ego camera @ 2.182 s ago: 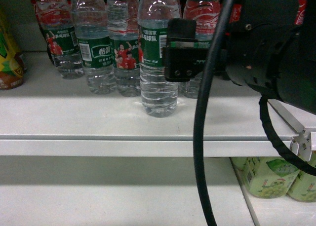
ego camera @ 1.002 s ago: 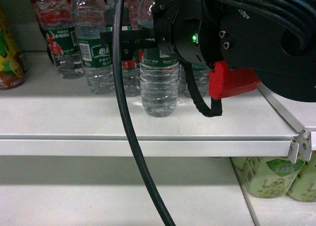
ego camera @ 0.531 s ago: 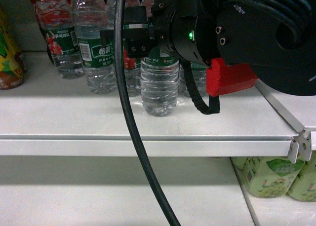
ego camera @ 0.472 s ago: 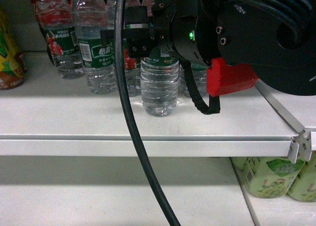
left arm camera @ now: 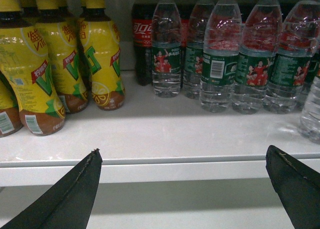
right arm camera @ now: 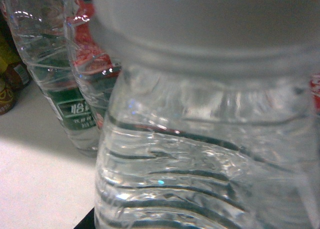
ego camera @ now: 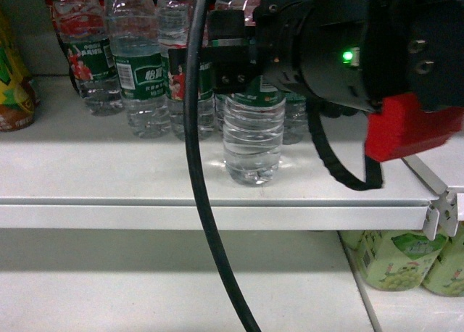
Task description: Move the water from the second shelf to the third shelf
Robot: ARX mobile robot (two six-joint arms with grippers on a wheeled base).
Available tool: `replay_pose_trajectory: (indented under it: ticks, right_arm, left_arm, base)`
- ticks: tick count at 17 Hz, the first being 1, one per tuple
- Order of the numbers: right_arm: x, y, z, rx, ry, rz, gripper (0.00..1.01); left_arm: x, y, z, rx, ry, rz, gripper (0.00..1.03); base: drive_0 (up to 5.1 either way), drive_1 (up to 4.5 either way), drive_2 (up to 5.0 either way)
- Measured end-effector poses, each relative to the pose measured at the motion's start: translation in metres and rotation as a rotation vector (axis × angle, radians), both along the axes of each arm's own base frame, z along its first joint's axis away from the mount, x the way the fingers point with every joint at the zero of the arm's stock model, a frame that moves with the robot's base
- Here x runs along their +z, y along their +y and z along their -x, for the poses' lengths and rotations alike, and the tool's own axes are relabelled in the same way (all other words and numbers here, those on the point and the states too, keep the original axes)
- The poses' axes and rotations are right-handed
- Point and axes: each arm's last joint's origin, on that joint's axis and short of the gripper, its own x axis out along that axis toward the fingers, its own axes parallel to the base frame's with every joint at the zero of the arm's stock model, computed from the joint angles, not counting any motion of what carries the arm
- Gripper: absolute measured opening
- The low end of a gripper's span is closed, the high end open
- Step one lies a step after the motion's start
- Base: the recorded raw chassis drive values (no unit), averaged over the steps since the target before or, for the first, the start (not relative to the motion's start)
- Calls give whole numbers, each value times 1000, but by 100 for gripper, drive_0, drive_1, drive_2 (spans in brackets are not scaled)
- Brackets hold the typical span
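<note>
The water bottle (ego camera: 252, 140) is clear and ribbed, and its green label is mostly hidden behind my right gripper (ego camera: 250, 65). That gripper is shut on the bottle at label height. The bottle stands upright with its base low over the white shelf (ego camera: 109, 176), close to the front lip; contact with the shelf cannot be told. In the right wrist view the same bottle (right arm camera: 200, 154) fills the frame. My left gripper (left arm camera: 182, 156) hangs open and holds nothing, in front of the shelf edge (left arm camera: 150, 164).
A row of green-labelled water bottles (ego camera: 141, 71) stands behind the held one. Yellow drink bottles (left arm camera: 55, 64) and a cola bottle (left arm camera: 142, 39) sit to the left. Pale green bottles (ego camera: 395, 259) stand on the lower shelf (ego camera: 145, 288) at the right. A black cable (ego camera: 199, 201) hangs across the view.
My right gripper has pulled the water bottle forward and to the right, away from the row and nearer the shelf's front edge.
</note>
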Motion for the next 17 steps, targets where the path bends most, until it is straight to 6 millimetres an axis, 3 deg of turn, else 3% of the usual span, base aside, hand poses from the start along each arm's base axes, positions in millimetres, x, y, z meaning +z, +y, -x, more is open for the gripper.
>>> replay_pose_trajectory:
  ticks: [8,14,17]
  right_arm:
    - [2,-75,76,-30,44,12,44]
    - [37,-137,140,-217,-54,-21,44]
    - [40,-159,158,-299,-65,-33,44]
  left_arm:
    - [0,0,0,0,0,0,98]
    - [0,0,0,0,0,0,98]
    - [0,0,0,0,0,0,98]
  base:
    - [0,0,0]
    - [0,0,0]
    - [0,0,0]
